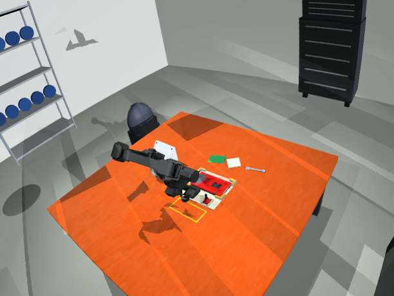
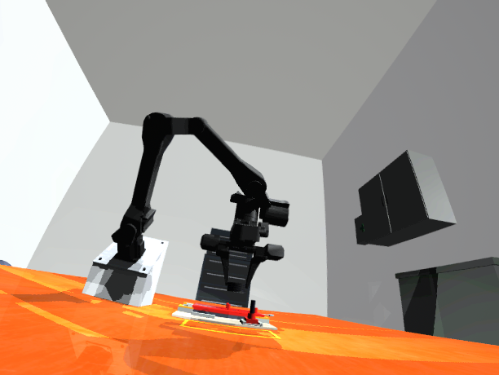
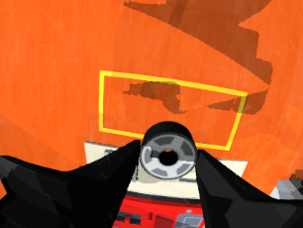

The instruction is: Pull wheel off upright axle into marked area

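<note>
The end effector (image 1: 185,195) (image 2: 236,285) (image 3: 167,150) was clamped around the wheel (image 1: 185,198) (image 2: 235,287) (image 3: 168,131), holding it above the tabletop (image 1: 225,251) (image 2: 367,350) (image 3: 45,59), off the upright axle (image 1: 206,197) (image 2: 253,306). The yellow outline (image 1: 183,214) (image 2: 230,332) (image 3: 101,101) enclosed bare surface and some shadow. Beside it, a pale board (image 1: 213,206) (image 2: 179,314) carried a flat red part (image 1: 209,183) (image 2: 212,308) (image 3: 144,205) between orange corner pieces (image 1: 232,181)
</note>
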You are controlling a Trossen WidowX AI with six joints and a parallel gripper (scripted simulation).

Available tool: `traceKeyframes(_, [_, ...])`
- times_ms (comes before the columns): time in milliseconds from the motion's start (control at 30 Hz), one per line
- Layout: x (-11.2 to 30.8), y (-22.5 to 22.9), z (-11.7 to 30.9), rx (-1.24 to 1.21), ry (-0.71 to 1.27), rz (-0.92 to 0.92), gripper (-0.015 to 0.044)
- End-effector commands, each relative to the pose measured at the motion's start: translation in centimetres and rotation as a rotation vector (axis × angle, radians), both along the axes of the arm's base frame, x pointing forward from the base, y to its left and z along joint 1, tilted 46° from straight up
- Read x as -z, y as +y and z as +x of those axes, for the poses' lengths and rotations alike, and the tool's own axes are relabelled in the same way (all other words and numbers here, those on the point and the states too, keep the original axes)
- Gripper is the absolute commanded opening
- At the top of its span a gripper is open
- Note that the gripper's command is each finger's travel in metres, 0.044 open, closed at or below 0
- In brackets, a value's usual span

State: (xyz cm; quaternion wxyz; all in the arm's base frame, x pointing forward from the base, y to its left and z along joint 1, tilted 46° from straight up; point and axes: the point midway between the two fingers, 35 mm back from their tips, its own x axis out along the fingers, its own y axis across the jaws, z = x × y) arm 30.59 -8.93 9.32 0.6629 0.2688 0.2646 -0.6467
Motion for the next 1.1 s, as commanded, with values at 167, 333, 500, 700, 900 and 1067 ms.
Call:
traceKeyframes(167, [3.2,-3.2,0.2,0.000,0.005,-0.002,0.0000])
traceKeyframes(333, [4.9,-5.2,0.1,0.000,0.005,-0.006,0.0000])
traceKeyframes(500, [5.4,-5.8,0.0,0.000,0.005,-0.008,0.0000])
traceKeyframes(700, [5.1,-5.6,-0.1,0.007,0.005,-0.010,0.0131])
traceKeyframes(900, [4.9,-5.5,-0.1,0.007,0.005,-0.009,0.0289])
traceKeyframes(1067, [2.9,-3.2,0.0,0.003,0.005,-0.005,0.0300])
